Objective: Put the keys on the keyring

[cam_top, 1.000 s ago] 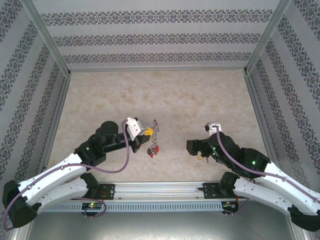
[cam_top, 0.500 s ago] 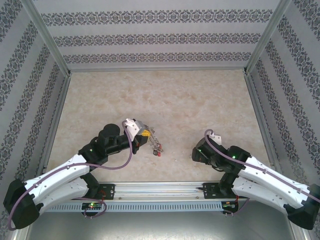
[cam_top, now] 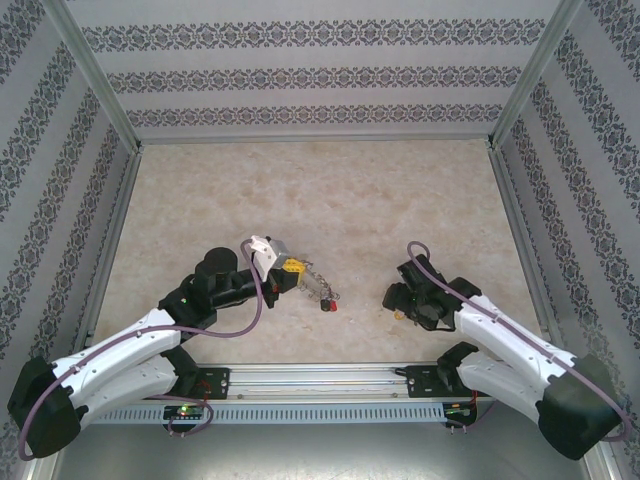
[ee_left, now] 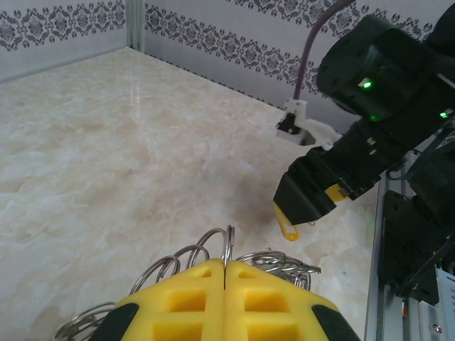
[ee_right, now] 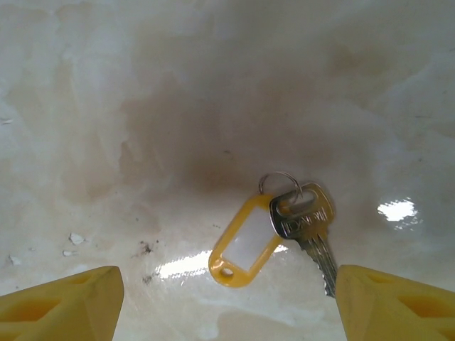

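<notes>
The right gripper (ee_right: 227,304) had dropped, jaws wide and empty, over the light key (ee_right: 303,217), probably best pinched by its head; the left gripper (ee_left: 225,288) clamped the keyring (ee_left: 226,245).

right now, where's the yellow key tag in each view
top external: yellow key tag right of centre, beneath the right end effector.
left wrist: right of centre, under that end effector.
right wrist: lower centre, beside the key.
shared landmark: right end effector.

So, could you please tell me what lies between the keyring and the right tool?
In the top view, just bare tabletop separates the keyring, gripped by the left tool, from the right tool.
</notes>
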### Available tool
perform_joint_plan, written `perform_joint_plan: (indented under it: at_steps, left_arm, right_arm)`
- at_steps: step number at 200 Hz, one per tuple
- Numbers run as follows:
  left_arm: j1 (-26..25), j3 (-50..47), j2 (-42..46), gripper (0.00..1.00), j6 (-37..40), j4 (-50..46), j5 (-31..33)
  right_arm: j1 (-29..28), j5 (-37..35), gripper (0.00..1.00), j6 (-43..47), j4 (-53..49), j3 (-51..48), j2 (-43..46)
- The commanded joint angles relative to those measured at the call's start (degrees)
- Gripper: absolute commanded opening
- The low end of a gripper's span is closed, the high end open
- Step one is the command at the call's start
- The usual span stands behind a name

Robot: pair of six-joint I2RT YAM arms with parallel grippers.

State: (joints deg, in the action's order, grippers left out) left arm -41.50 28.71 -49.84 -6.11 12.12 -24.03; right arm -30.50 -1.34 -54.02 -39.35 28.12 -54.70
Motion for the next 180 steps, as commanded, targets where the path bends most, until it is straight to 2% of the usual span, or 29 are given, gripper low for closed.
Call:
perform_joint_plan:
  at_steps: [1,61,180]
  left_arm:
    - [0.6,-0.4,1.5,0.0,-0.9,5.7,-2.1]
    - [0.7,-0.7,1.6,0.0,-1.0,6.4,-2.7]
    - [0.7,-1.0,2.4,0.0,-0.7,6.7,-2.9]
  right_arm:
    - [0.9,2.8,0.78,2.1,3.8,-0.3,-2.1]
    - [0.8,5.0,0.77,1.3,8.5,-0.9,-7.1]
    - [-8.3,4.8,0.75,-4.1,21.1,3.9,-20.8]
